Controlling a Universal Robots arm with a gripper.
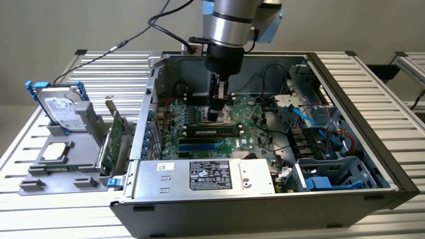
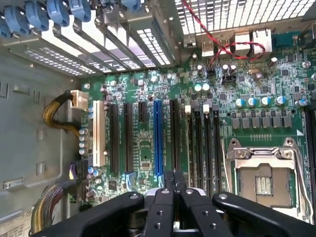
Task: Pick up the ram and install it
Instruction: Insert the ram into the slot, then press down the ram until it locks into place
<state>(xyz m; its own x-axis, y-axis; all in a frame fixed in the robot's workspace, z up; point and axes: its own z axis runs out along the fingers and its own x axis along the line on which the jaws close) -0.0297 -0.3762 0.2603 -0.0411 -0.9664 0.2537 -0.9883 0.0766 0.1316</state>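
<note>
A: fingers (image 2: pixel 170 186)?
B: pressed together, nothing between them, hanging inside the open grey metal computer case (image 1: pixel 371 124) over its green motherboard (image 1: pixel 242 142)

A: the ram (image 1: pixel 212 132)? long thin green stick with black chips
B: inside the case, lying along the black memory slots (image 2: pixel 203 148) near the middle of the case floor, fingers (image 1: pixel 216 112) just above it; touching or not, can't tell

A: anything else?
B: silver CPU socket (image 2: pixel 264 180) in the case beside those slots, silver power supply box (image 1: pixel 202 175) at the case's near wall, bigger green expansion card (image 1: pixel 116 137) upright outside the case on the slatted metal bench (image 1: pixel 40 209)
</note>
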